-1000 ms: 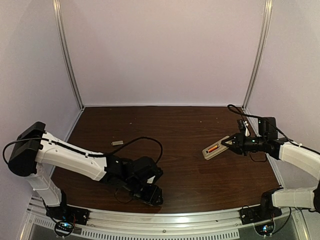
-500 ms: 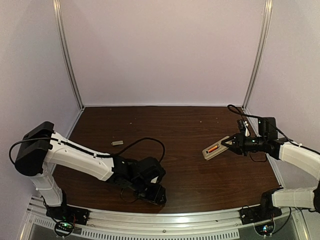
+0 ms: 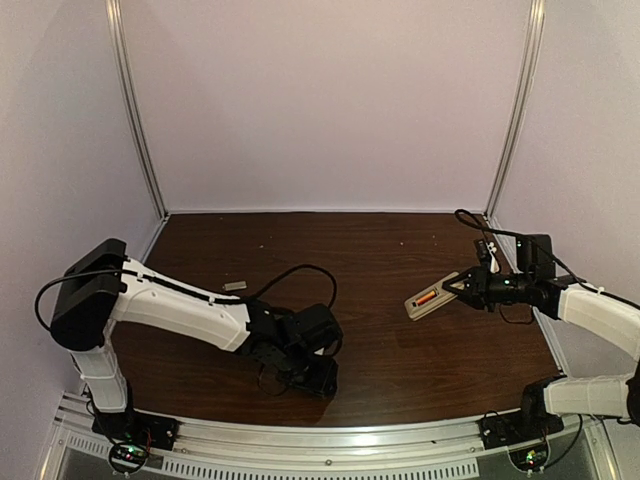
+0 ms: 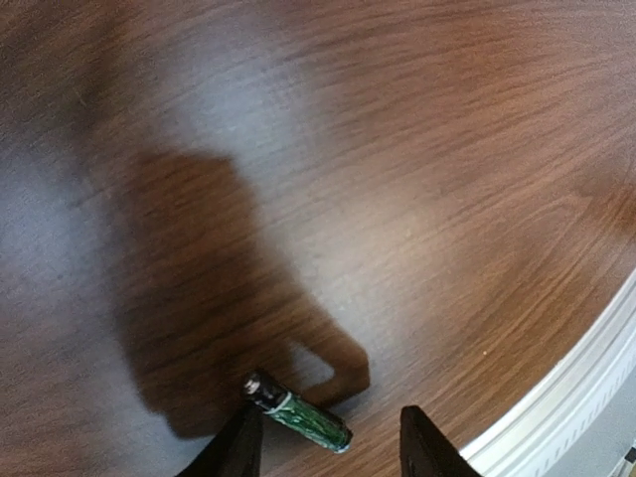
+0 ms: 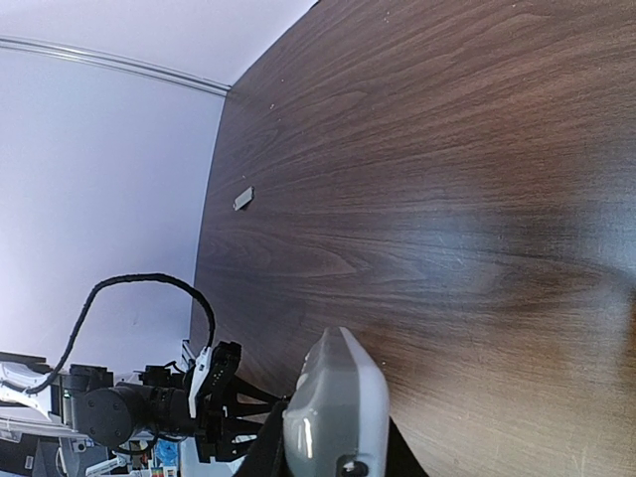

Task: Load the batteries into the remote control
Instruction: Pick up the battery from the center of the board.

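My right gripper (image 3: 462, 290) is shut on the remote control (image 3: 432, 297) and holds it above the table at the right, open back facing up. An orange battery (image 3: 426, 297) sits in its compartment. In the right wrist view the remote (image 5: 336, 402) fills the space between my right gripper's (image 5: 333, 452) jaws. My left gripper (image 3: 316, 377) is low near the table's front edge. In the left wrist view it (image 4: 328, 449) is open, and the dark green-black battery (image 4: 296, 409) lies on the wood between the fingers, against the left finger (image 4: 238, 452).
A small beige cover piece (image 3: 235, 286) lies on the table at the left, also seen in the right wrist view (image 5: 243, 199). The aluminium front rail (image 4: 561, 397) runs just in front of the left gripper. A black cable (image 3: 300, 275) loops over the left arm.
My left arm has slid to the right along the front of the table, gripper staying low. The right arm and the remote have not moved.
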Action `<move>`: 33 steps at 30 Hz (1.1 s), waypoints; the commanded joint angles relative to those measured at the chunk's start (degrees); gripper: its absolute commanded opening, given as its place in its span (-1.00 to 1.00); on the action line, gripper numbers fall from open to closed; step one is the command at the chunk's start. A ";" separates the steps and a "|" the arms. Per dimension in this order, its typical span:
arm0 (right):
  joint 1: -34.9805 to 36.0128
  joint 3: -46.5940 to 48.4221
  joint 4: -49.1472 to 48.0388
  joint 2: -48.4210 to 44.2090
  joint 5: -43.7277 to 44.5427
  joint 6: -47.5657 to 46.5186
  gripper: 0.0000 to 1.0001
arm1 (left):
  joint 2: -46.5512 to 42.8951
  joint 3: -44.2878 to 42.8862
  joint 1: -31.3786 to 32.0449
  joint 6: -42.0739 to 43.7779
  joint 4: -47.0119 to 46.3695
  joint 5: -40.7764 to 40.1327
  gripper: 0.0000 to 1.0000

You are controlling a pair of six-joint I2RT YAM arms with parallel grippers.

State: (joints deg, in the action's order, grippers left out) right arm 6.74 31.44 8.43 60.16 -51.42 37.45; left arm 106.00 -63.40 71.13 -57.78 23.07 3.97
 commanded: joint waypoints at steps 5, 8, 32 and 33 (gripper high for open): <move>-0.28 -0.13 -0.04 -0.04 0.02 -0.98 -1.00 | 4.82 -4.15 -0.47 4.56 9.83 -6.54 -0.24; -0.33 -0.17 -0.20 0.04 0.07 -0.91 -1.00 | 5.63 -5.52 -0.11 7.26 11.11 -6.93 -0.40; 2.17 -1.43 -1.88 -0.13 -2.75 0.13 -1.00 | 4.22 -9.85 2.57 31.23 11.39 -10.75 -1.00; 2.93 -1.55 -2.51 -0.21 -2.95 0.56 -1.00 | 2.48 -9.30 2.33 31.97 10.07 -10.82 -1.00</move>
State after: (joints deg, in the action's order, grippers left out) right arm 7.64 30.76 8.29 60.18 -52.58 37.47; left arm 113.58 -75.70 73.60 -30.61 36.60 -5.54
